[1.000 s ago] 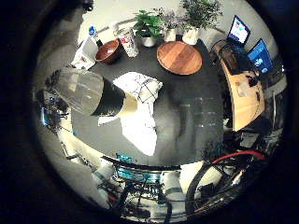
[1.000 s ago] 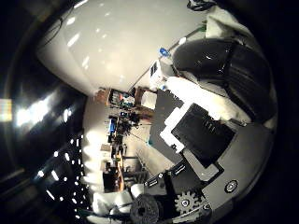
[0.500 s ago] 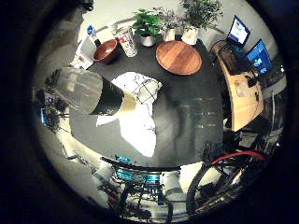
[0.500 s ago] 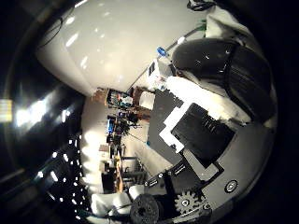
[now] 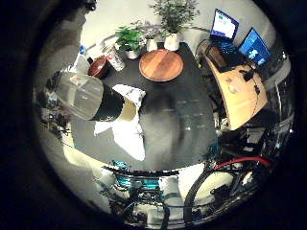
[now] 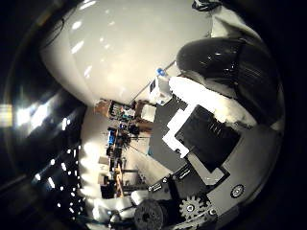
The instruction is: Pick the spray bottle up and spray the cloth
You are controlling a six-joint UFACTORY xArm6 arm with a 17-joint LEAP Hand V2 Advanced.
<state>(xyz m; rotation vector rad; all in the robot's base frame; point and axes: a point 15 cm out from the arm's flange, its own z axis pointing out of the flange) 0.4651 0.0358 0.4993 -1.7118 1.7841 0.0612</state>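
Note:
The spray bottle (image 5: 91, 98) has a clear body, a black band and a cream end, and it lies close across my palm, high above the table. In the thumb side view the pale wall and ceiling fill much of the picture. My right hand (image 6: 211, 139) is shut on the bottle, with black and white fingers (image 6: 230, 62) curled round its side. Below, the white cloth (image 5: 128, 132) lies crumpled on the black table (image 5: 187, 124), partly hidden by the bottle's cream end.
A round wooden board (image 5: 161, 64), a brown bowl (image 5: 98, 67), a patterned cup (image 5: 115, 58) and potted plants (image 5: 128, 40) stand at the table's far side. A wooden desk (image 5: 240, 93) with a laptop (image 5: 224, 24) is beside it. A red-rimmed wheel (image 5: 225, 165) stands on the floor.
The whole table picture has slid sideways a little, so the camera has moved. The bottle keeps its place against the palm, and the cloth lies as before.

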